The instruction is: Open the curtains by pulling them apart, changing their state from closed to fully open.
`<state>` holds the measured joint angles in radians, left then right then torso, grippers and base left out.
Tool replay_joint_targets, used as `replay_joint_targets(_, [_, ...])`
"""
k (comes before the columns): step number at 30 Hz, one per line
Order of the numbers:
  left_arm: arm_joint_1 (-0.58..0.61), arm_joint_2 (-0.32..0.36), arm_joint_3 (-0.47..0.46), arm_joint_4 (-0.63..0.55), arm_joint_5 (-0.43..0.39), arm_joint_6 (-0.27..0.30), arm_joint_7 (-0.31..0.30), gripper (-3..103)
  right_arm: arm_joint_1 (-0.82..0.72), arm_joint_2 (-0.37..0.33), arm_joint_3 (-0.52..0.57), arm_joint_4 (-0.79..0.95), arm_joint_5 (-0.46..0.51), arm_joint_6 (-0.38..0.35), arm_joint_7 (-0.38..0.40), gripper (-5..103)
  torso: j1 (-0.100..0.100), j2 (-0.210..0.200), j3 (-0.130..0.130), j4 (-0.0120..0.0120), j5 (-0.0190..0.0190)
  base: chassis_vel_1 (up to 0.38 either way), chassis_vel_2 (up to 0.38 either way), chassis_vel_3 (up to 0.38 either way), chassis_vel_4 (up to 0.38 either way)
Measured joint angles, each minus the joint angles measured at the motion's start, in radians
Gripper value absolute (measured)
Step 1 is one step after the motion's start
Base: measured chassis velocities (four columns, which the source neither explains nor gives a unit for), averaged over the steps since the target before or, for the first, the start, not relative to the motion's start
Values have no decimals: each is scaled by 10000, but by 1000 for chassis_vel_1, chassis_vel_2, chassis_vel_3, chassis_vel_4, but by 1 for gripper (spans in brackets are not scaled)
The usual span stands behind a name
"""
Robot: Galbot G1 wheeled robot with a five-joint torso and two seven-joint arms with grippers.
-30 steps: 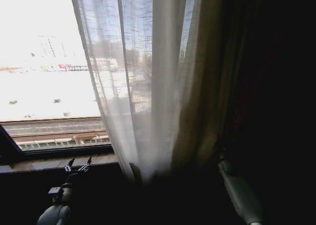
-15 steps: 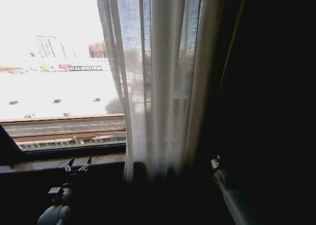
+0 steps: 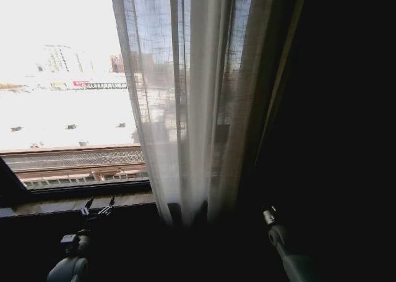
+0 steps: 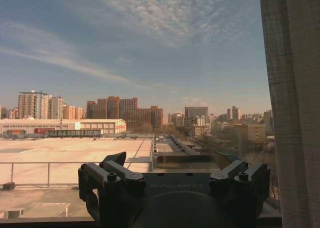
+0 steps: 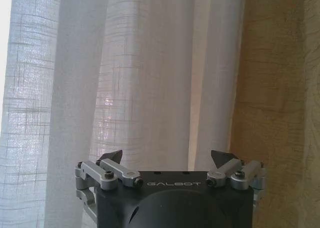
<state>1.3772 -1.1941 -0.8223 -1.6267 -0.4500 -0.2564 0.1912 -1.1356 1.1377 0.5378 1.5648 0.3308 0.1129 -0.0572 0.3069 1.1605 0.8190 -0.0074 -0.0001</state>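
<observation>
The curtains (image 3: 192,102) hang bunched toward 1 o'clock of the head view, leaving the window (image 3: 62,78) bare at 10 o'clock. Sheer and pleated, they look light, limp and easily snagged; a pinch across a gathered fold low down should hold best. Their long axis runs vertical, hem downward. The right end effector (image 5: 168,160) faces the folds with fingers spread, holding nothing. The left end effector (image 3: 99,205) waits at 7 o'clock, likewise spread and empty.
</observation>
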Motion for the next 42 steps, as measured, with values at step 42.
replay_joint_targets(42, [0,0,-1,0,0,0,-1,99,-301,189,-188,472,-128,200,-382,100,2,-1,2,2,5,211,212,-215,-210])
